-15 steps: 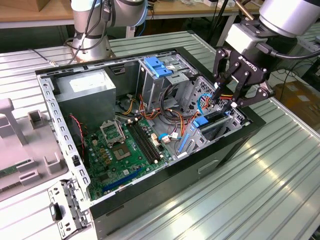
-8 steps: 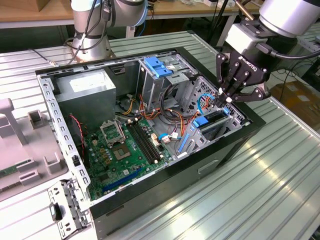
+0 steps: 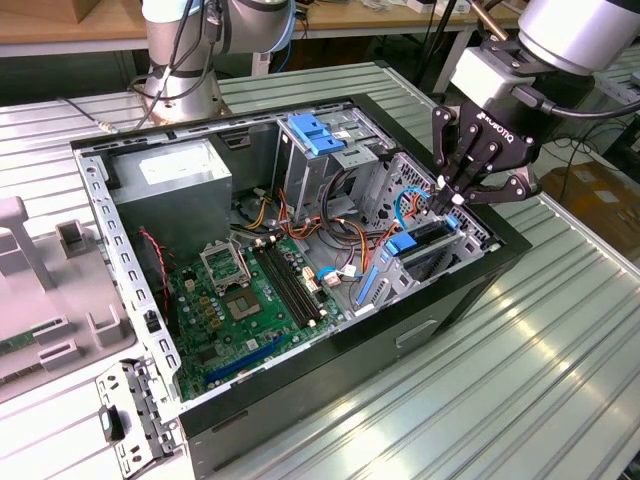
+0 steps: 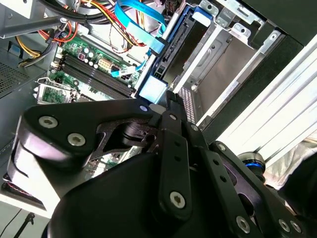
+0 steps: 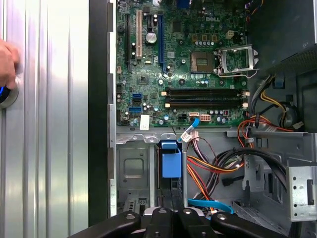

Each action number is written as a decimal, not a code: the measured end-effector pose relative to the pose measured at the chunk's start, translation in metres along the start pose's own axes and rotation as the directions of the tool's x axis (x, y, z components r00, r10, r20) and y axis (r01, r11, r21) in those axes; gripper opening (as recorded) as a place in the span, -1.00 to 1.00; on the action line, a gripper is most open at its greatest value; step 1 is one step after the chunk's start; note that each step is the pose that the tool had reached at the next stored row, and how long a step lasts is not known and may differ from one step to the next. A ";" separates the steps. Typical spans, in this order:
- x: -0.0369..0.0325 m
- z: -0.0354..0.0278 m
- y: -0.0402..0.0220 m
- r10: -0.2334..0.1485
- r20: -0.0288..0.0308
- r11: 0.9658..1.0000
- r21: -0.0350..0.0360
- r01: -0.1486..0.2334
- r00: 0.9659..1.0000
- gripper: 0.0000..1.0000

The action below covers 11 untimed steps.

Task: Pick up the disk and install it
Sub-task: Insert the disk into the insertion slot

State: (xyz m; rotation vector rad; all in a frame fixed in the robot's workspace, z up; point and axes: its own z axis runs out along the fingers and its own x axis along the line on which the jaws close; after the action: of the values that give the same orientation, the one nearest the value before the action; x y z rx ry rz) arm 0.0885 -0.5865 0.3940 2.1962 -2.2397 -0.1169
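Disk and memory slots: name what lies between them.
In the first wrist view, the metal cage edge and a small blue-tipped cable lie between the disk and the memory slots.

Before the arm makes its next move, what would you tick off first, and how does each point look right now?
1. Hand closed on the disk: ok, it grips the disk's upper end.
2. Disk inside its metal bay: ok, it stands tilted in it.
3. Disk pushed fully home: cannot tell.
4. Blue cable clear of the disk: cannot tell; it runs close beside the hand.
5. Person's hand away from the computer case: ok, it is out over the table, apart from the case.
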 end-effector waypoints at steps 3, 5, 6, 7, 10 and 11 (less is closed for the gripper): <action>0.0000 0.0000 -0.0005 0.000 0.000 1.000 0.000 0.000 1.000 -0.79; 0.0000 -0.0002 -0.0037 0.000 0.000 1.000 0.000 0.000 1.000 -0.79; -0.0001 -0.0003 -0.0056 0.000 0.000 1.000 0.000 0.000 1.000 -0.79; -0.0001 -0.0004 -0.0080 0.000 0.000 1.000 0.000 0.000 1.000 -0.79; -0.0003 -0.0006 -0.0136 0.000 0.000 1.000 0.000 0.000 1.000 -0.79; -0.0003 -0.0006 -0.0178 0.000 0.000 1.000 0.000 0.000 1.000 -0.79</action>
State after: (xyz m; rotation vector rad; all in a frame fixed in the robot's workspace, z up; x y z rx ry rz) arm 0.1062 -0.5865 0.3937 2.1961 -2.2397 -0.1173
